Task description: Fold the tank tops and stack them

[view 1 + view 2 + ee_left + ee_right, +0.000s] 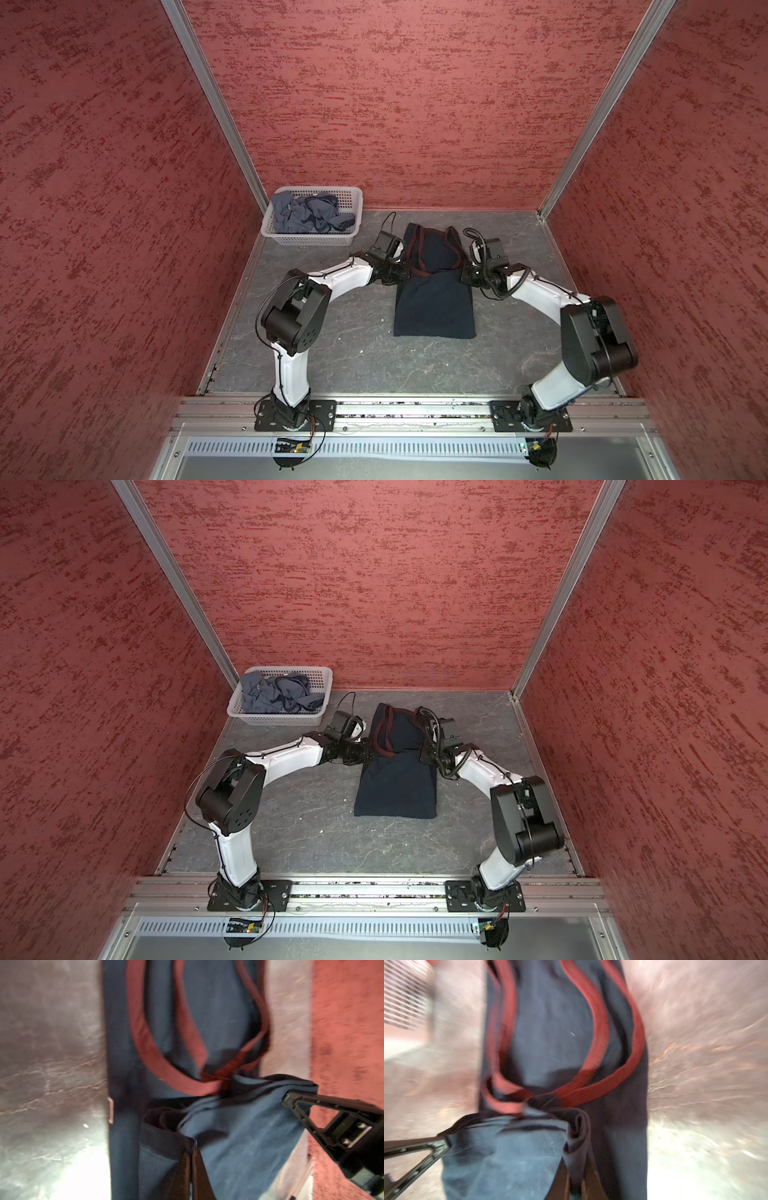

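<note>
Currently the navy top [434, 307] is pinched by left gripper [192, 1151] and right gripper [288, 1101]; it could be skewed by uneven pulling.

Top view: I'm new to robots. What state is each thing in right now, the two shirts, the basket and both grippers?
navy tank top: lying lengthwise on the table, its hem folded up over the body.
grey tank top: crumpled, unfolded, inside the basket.
basket: upright, at the table's far left corner.
left gripper: shut on the navy tank top's side edge.
right gripper: shut on the opposite edge.
</note>
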Tool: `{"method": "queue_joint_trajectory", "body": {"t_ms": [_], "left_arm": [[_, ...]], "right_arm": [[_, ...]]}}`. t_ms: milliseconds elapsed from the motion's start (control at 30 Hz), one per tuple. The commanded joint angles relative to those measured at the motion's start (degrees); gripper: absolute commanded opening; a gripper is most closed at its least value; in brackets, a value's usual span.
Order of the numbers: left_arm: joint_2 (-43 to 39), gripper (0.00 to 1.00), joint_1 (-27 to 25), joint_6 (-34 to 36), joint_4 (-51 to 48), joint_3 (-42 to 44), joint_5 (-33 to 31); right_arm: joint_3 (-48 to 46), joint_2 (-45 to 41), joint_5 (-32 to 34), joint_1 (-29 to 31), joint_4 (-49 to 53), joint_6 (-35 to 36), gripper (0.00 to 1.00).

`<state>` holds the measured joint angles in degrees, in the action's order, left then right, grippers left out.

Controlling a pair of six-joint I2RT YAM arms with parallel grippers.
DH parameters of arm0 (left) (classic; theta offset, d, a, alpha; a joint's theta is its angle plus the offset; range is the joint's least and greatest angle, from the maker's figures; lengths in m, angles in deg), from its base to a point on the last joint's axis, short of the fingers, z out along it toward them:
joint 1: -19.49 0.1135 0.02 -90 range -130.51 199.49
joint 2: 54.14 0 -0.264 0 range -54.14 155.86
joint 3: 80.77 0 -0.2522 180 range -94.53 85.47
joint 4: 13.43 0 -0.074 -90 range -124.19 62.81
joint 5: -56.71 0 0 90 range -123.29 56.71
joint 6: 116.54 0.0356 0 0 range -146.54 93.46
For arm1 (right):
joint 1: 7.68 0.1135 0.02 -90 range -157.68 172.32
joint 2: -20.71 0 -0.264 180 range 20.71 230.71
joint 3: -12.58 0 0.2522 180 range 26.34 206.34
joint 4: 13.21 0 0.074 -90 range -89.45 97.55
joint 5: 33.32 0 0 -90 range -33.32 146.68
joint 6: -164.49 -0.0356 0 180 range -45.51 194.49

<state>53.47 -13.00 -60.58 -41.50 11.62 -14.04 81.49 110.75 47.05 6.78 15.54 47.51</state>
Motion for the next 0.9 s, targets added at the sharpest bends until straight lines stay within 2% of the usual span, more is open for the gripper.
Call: {"method": "queue_joint_trajectory", "body": {"t_ms": [0,233,400,500,600,733,867], "left_arm": [[-3.3,0.0,-0.9,-1.0,6.6,1.6,-0.1],[1.0,0.0,1.0,-1.9,12.7,2.1,-0.3],[7.9,0.03,2.4,-2.1,9.7,-2.1,-1.2],[10.8,0.1,3.0,-2.3,7.8,-4.2,-0.5],[10.5,0.22,3.1,-2.1,5.1,-5.0,-2.6],[5.4,0.37,3.1,-2.3,0.8,-3.4,-8.4],[-1.6,0.55,2.2,-1.5,-1.9,-0.1,-10.5]], "right_arm": [[-2.0,-1.9,2.0,-1.0,-1.3,-0.9,0.1],[-0.6,2.2,2.9,-2.5,-2.7,-0.3,0.09],[2.3,8.2,3.6,-2.8,-3.7,0.7,0.1],[3.1,10.1,4.6,-2.9,-3.6,0.9,0.2],[4.0,9.7,6.5,-3.0,-1.9,1.3,0.37],[4.1,6.5,8.8,-3.0,2.1,1.4,0.56],[1.4,1.4,7.8,-3.0,5.3,0.4,0.68]]}}
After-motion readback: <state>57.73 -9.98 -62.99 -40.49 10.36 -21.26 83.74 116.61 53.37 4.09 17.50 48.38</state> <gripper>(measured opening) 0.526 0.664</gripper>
